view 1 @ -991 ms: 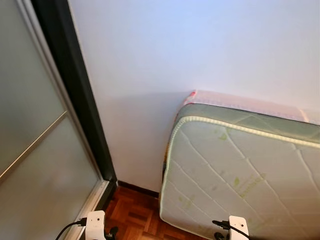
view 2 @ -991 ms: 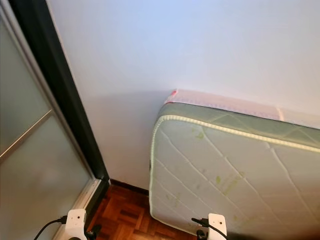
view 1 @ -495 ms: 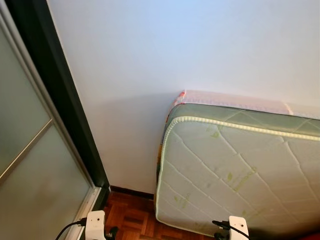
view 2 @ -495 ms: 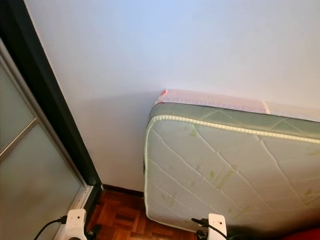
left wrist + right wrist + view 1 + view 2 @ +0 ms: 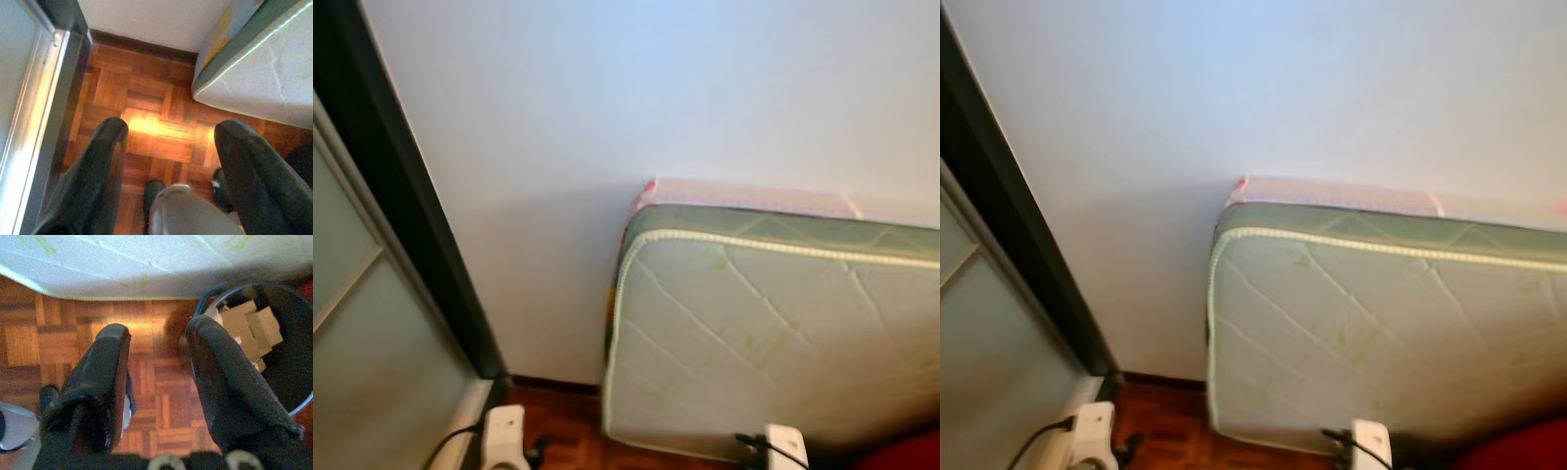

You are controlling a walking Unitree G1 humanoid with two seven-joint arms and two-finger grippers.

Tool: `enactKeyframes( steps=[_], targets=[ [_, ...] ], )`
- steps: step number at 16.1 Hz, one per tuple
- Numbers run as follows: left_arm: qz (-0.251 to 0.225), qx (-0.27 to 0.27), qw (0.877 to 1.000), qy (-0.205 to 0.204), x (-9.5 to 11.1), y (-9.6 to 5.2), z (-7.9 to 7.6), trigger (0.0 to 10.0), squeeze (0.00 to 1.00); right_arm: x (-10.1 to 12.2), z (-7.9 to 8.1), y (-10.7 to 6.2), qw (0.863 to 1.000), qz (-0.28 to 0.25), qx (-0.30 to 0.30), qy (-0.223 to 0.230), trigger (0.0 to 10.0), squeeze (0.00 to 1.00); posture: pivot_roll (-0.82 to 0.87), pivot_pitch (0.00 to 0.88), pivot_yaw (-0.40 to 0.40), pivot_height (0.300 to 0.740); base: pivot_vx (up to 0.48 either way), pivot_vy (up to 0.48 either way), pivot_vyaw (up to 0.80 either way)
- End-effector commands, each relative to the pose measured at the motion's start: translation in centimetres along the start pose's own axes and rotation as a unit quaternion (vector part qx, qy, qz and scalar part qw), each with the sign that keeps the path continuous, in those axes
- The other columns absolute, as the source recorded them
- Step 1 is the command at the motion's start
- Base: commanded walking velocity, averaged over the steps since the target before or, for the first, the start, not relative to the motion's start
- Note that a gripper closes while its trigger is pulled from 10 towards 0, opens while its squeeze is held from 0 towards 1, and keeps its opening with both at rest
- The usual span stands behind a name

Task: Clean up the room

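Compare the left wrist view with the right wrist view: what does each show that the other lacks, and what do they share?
Left wrist view alone: the frosted sliding door with its metal track, the dark skirting board under the white wall, and the open left claw. Right wrist view alone: a dark round bin with cardboard pieces inside, and the open right claw, holding nothing. Shared: the parquet floor and the lower edge of the quilted mattress standing on it.
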State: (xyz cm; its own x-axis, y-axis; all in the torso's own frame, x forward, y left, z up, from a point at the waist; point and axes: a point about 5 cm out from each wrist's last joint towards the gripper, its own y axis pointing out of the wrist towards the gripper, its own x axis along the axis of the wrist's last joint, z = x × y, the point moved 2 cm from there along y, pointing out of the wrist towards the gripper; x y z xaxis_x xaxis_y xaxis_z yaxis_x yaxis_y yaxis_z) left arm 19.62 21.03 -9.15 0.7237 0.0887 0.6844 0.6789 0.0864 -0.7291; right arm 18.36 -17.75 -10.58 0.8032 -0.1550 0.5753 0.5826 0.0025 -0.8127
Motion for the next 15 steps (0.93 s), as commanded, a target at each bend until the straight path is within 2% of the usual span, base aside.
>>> enactKeyframes(
  steps=[1,9,15],
  targets=[
    [0.05,0.005,0.998,-0.028,-0.41,0.19,0.45,10.0,0.0,1.82,-3.15,-0.22,0.999,0.031,0.036,-0.002,10.0,0.0,0.14,0.0,-0.136,0.74,0.0,0.0,-0.71],
    [0.05,0.002,0.998,-0.028,-0.35,0.21,0.41,10.0,0.0,1.84,-3.08,-0.2,0.999,0.03,0.037,-0.002,10.0,0.0,0.14,0.0,-0.13,0.74,0.0,0.0,-0.71],
    [0.051,-0.003,0.999,-0.009,-0.34,0.19,0.52,10.0,0.0,1.72,-3.03,-0.2,0.999,0.03,0.035,0.002,10.0,0.0,0.14,0.0,-0.124,0.74,0.0,0.0,-0.7]
  ],
)
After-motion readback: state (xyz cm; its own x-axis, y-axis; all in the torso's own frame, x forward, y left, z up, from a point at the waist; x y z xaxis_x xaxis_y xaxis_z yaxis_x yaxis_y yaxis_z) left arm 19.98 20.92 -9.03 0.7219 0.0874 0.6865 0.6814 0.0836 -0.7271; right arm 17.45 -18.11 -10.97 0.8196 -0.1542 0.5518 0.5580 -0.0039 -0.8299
